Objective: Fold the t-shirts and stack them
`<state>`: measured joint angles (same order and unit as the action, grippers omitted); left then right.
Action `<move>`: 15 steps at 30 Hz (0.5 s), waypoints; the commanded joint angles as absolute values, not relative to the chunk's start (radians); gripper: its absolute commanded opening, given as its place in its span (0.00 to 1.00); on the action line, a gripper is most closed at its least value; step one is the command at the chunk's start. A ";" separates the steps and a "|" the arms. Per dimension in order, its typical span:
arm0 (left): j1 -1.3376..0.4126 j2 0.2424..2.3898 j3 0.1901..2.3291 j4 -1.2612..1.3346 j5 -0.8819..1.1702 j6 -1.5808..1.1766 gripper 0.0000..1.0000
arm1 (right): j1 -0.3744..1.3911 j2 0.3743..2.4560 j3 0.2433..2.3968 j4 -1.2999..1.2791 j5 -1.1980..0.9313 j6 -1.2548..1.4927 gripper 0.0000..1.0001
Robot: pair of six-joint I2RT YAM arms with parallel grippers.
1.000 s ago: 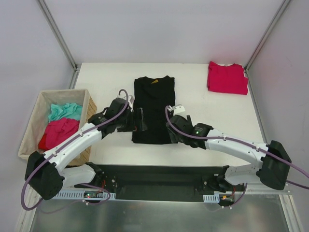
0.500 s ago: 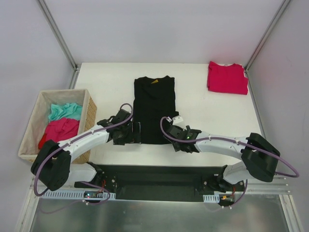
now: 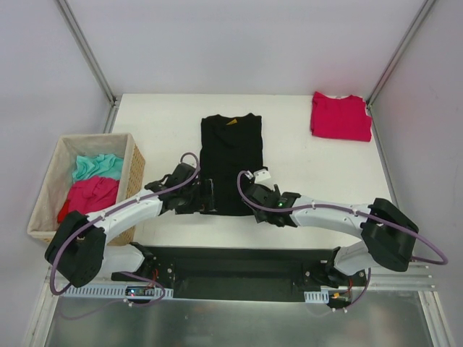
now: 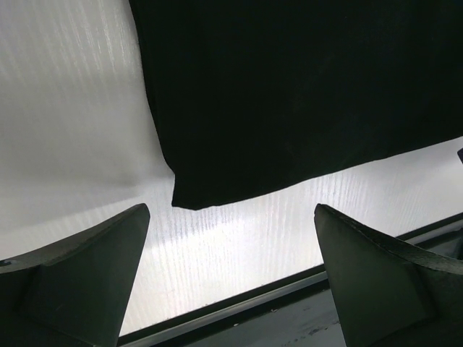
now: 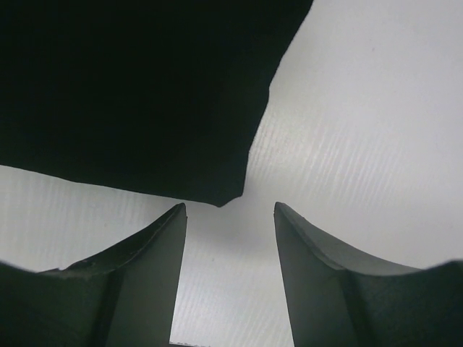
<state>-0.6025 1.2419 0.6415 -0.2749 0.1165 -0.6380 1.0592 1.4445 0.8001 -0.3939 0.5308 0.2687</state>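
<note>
Two soft t-shirts are lying on the white ribbed tabletop. The black t-shirt, folded into a long flat rectangle, is sitting at centre, and the red t-shirt, a squarer fold, at 2 o'clock. Two claws are hovering at the black one's near corners: the left claw, at 7 o'clock, is gaping fully, and the right claw, at 5 o'clock, is standing partly open. Neither is gripping anything. One woven basket at 9 o'clock is holding teal cloth and pink cloth.
</note>
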 commanded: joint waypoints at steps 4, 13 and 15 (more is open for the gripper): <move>-0.607 1.213 0.600 -0.222 0.149 -0.669 0.99 | 1.063 1.410 0.799 -0.281 0.457 0.281 0.56; -0.603 1.180 0.588 -0.218 0.144 -0.673 0.99 | 1.054 1.359 0.718 -0.193 0.459 0.350 0.56; -0.598 1.166 0.584 -0.221 0.146 -0.675 0.99 | 1.054 1.303 0.675 -0.173 0.488 0.354 0.56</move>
